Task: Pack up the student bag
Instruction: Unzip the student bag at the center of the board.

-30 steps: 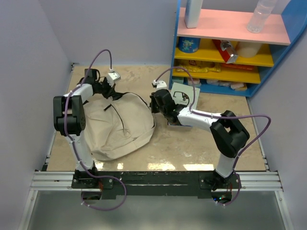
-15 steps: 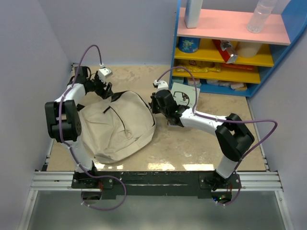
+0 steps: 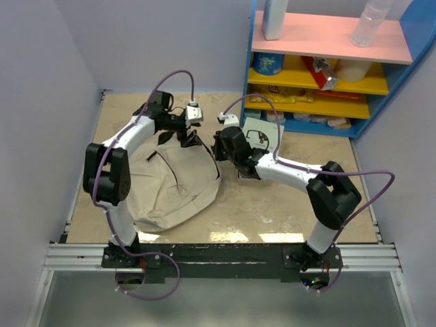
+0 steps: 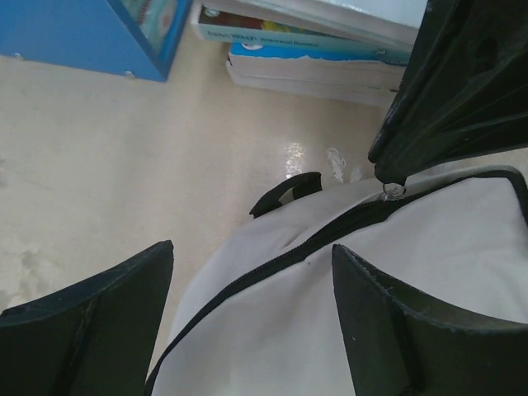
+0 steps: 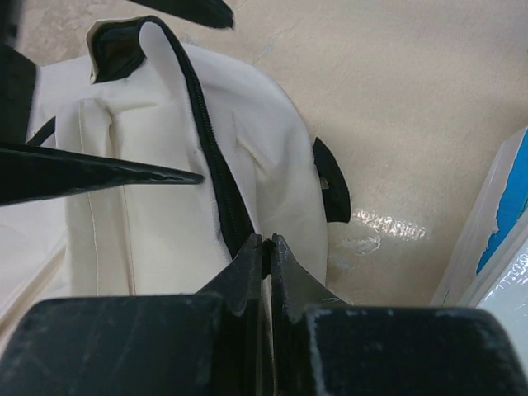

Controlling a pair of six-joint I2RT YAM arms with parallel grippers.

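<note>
The student bag (image 3: pixel 170 180) is a large beige backpack with black zipper trim, lying flat on the left half of the table. My left gripper (image 3: pixel 182 135) hovers over its far upper edge, open, with nothing between its fingers (image 4: pixel 388 322). Below it lie beige fabric (image 4: pixel 346 305) and the black zipper line (image 4: pixel 272 268). My right gripper (image 3: pixel 218 151) is at the bag's right edge. In the right wrist view it (image 5: pixel 266 243) is shut on the zipper pull partway along the zipper (image 5: pixel 216 177). The left wrist view shows the small metal pull (image 4: pixel 392 191) under its black tips.
A stack of flat books (image 3: pixel 262 136) lies just right of the bag, beside the right arm. A blue shelf unit (image 3: pixel 327 68) with food packets and bottles stands at the back right. Grey walls close in the left and back sides.
My left gripper opened and swung from the bag's far-left corner rightward, to its top edge near the right gripper. The right gripper stayed shut and barely moved.
</note>
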